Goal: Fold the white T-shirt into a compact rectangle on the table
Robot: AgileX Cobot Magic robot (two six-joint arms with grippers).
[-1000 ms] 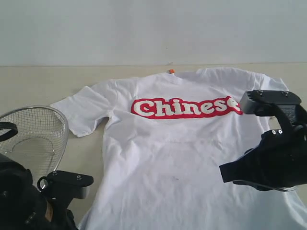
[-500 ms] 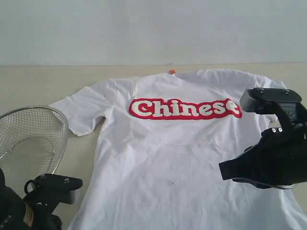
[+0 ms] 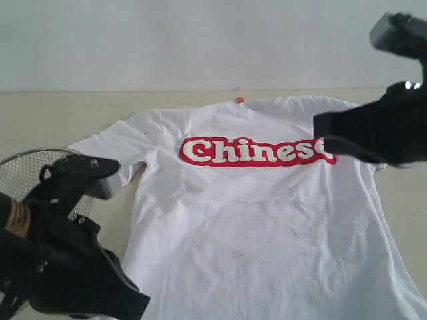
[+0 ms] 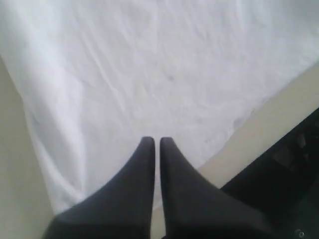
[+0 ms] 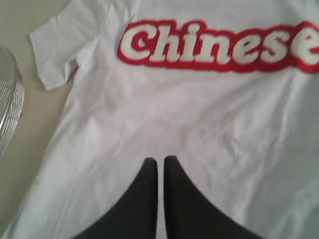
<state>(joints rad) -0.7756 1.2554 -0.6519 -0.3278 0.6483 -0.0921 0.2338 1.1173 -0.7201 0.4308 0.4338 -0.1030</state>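
Observation:
The white T-shirt (image 3: 260,227) lies flat and face up on the table (image 3: 53,117), its red "Chinese" banner (image 3: 257,152) across the chest and a small orange tag (image 3: 238,100) at the neck. My left gripper (image 4: 156,142) is shut and empty, hovering over the shirt's lower left part near its hem (image 4: 234,124). In the exterior view the left arm (image 3: 60,260) fills the lower left corner. The right gripper (image 5: 160,162) is shut with nothing in it, raised above the shirt's right side. That arm (image 3: 377,130) hangs high at the right, covering the shirt's right shoulder.
A round wire-mesh basket (image 3: 20,173) stands at the left beside the shirt's sleeve (image 3: 110,153), partly behind my left arm; its rim (image 5: 11,107) also shows in the right wrist view. A pale wall (image 3: 200,40) runs behind the table's far edge.
Both arms have risen: the right arm moved up from beside the shirt's right side, and the left arm came up from the lower left corner. The shirt slid slightly left and now lies still.

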